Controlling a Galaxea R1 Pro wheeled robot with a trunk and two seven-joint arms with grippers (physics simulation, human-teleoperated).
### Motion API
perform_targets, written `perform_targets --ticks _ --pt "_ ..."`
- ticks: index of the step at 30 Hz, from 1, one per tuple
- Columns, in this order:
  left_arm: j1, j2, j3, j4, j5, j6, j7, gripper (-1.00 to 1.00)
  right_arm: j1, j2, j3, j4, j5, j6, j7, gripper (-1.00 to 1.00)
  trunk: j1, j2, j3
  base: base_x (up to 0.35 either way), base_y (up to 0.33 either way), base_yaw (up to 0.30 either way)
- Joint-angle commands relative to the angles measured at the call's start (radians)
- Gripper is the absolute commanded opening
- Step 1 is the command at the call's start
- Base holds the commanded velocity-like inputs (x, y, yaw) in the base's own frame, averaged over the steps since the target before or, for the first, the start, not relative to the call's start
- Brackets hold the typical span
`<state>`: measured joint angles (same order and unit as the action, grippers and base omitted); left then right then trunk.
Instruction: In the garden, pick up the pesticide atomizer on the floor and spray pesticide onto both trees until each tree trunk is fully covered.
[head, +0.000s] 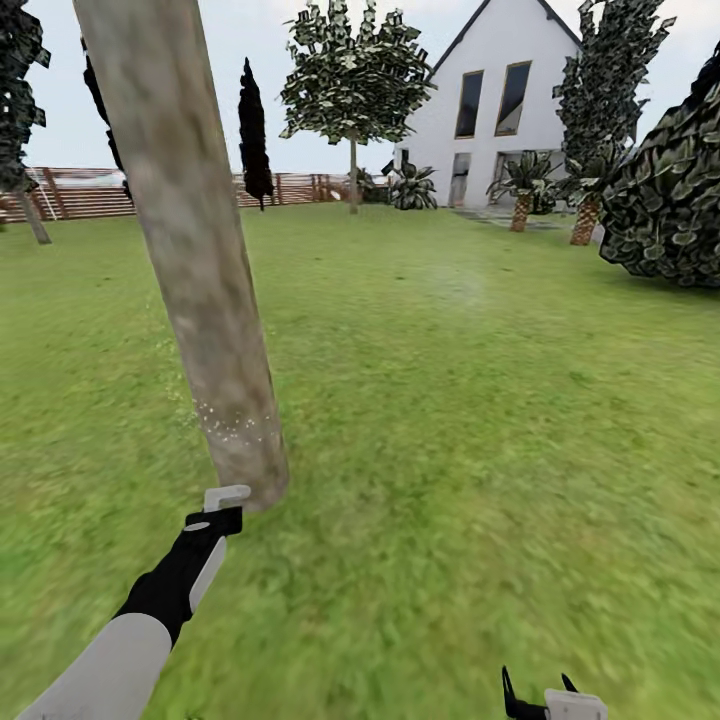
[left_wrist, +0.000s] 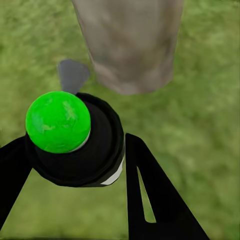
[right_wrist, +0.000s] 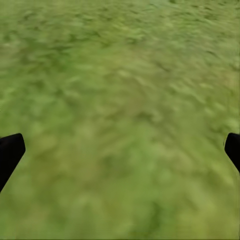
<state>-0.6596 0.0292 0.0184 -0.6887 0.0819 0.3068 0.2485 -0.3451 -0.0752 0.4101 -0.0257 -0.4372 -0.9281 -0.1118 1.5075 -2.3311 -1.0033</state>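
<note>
Left arm reaches out low toward the near tree trunk (head: 190, 250), a thick, pale grey-beige mottled column leaning slightly and rooted in the grass lawn (head: 460, 420). The left hand (left_wrist: 70, 165) is clamped on the pesticide atomizer (left_wrist: 75, 140): in the left wrist view its two black fingers (left_wrist: 150, 200) bracket a black rounded body with a bright green ball on top, and the trunk's foot stands just beyond it. From the head view the atomizer's pale head (head: 226, 497) sits right beside the base of the trunk, close to touching; whether it does touch, I cannot tell. A scatter of tiny white specks (head: 225, 425) hangs on the trunk's lower part, just above the atomizer. Over by the bottom edge of the head view, well to the right of the trunk, the right hand (head: 540, 700) pokes in, black fingertips up; the right wrist view has its fingertips (right_wrist: 10, 152) spread wide apart with nothing but grass between them. Far behind the trunk stands the second tree (head: 353, 90), thin pale trunk and ragged dark green crown, with a black conifer (head: 255, 130) to its left in front of the brown slatted fence (head: 80, 195). Right of that tree, the white house (head: 500, 110), short palms (head: 522, 190) at its front, and a big dark leafy mass (head: 670, 190) at the edge.
</note>
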Motion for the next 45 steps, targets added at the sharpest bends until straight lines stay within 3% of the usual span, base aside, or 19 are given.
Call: perform_targets --ticks 1,15,25,32,35,39,45 --pt "0.000 0.000 0.000 0.000 -0.001 0.000 0.000 -1.00 0.000 0.000 0.000 0.000 0.000 0.000 0.000 1.00 0.000 0.000 0.000 0.113 -0.257 0.277" --pt "0.000 0.000 0.000 0.000 0.001 0.000 0.000 -1.00 0.000 0.000 0.000 0.000 0.000 0.000 0.000 1.00 0.000 0.000 0.000 0.113 -0.257 0.271" --pt "0.000 -0.001 0.000 0.001 0.003 -0.001 -0.001 -1.00 0.000 0.000 -0.001 0.001 0.000 0.000 0.000 1.00 0.000 0.000 0.000 0.006 -0.127 0.019" --pt "-0.027 -0.031 -0.010 -0.037 0.002 0.010 -0.007 -1.00 0.000 0.000 0.001 0.000 0.000 -0.001 0.000 1.00 0.000 0.000 0.000 0.000 0.000 0.000" --pt "-0.073 -0.073 -0.011 -0.077 -0.009 0.073 -0.008 -1.00 0.000 0.000 0.000 0.000 0.000 0.000 0.000 1.00 0.000 0.000 0.000 0.000 0.000 0.000" --pt "-0.137 -0.072 -0.009 -0.081 -0.011 0.118 -0.008 -1.00 0.000 0.000 0.000 0.000 0.000 0.000 0.001 1.00 0.000 0.000 0.000 0.000 0.000 0.000" --pt "-0.139 -0.072 -0.014 -0.121 -0.014 0.123 -0.009 -1.00 0.000 0.000 0.001 0.001 0.000 0.000 0.001 1.00 0.000 0.000 0.000 -0.104 0.067 0.000"
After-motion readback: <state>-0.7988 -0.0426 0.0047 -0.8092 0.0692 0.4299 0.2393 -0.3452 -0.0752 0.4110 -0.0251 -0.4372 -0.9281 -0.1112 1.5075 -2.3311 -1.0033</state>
